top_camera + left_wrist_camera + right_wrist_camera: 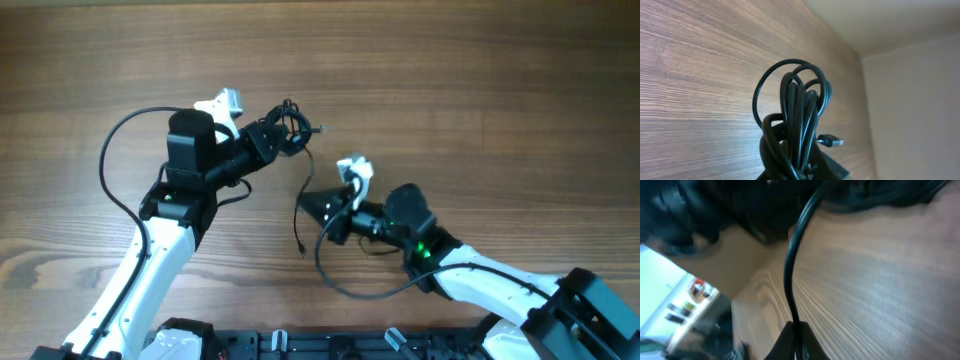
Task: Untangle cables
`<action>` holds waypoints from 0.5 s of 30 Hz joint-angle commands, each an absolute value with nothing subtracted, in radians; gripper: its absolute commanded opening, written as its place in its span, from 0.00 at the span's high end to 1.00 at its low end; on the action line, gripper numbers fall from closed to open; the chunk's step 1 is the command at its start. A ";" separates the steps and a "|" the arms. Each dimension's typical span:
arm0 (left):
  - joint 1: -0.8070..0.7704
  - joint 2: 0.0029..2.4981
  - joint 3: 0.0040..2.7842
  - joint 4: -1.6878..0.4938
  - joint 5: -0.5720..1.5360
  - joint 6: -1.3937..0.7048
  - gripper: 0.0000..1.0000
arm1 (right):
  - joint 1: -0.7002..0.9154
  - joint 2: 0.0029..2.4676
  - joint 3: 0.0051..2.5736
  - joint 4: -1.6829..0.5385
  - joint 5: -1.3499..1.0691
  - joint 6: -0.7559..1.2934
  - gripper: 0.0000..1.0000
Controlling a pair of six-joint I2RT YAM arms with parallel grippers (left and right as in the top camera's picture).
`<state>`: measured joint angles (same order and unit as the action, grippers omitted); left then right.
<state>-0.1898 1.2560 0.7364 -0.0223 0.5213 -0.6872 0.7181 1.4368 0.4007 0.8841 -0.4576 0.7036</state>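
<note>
Wood-grain table (450, 80) with only my two arms on it. A pale wall (910, 100) is behind in the left wrist view.

The cables (292, 122) are one small black bundle, up and left of centre. My left gripper (276, 138) is closed tight on the base of it. In its own camera the loops (800, 110) stand up out of the jaws: several turns packed together and one wider loop outside. A small plug (832, 142) sticks out to the right.

My right gripper (306, 206) is pinched shut on a single strand (790, 275). The right wrist view is blurred, but it shows the strand running straight into the closed tips at the bottom of frame.

Key relation, from overhead:
- The strand leaves the bundle and drops toward the near edge of the table.
- It passes through my right grip, and its tail end (300, 247) hangs below in the air over the wood.
- So the strand's long axis runs roughly far to near, with the bundle just beyond my right gripper.
- The left gripper anchors the far end of that line. Right is the working arm.

Judgement: the next move looks like a pull with the right gripper away from the bundle along that axis while the left holds firm. The strand bows slightly, so there is some slack to take up first.

Risks: the pull could cinch the knot instead of freeing a loop, or the thin strand could slide through my tips. I can't tell which loop the strand feeds from.
</note>
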 commanded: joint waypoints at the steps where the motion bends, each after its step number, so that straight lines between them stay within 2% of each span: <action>1: -0.194 1.244 0.739 -0.085 0.526 -0.439 0.96 | 0.627 1.418 0.414 1.067 -0.561 0.913 0.95; 9: -0.214 1.244 0.739 -0.110 0.638 -0.391 0.96 | 0.513 1.418 0.416 1.248 -0.497 1.000 0.95; 15: -0.353 1.303 0.739 -0.134 0.577 -0.393 0.96 | 0.513 1.418 0.469 1.245 -0.358 0.937 0.95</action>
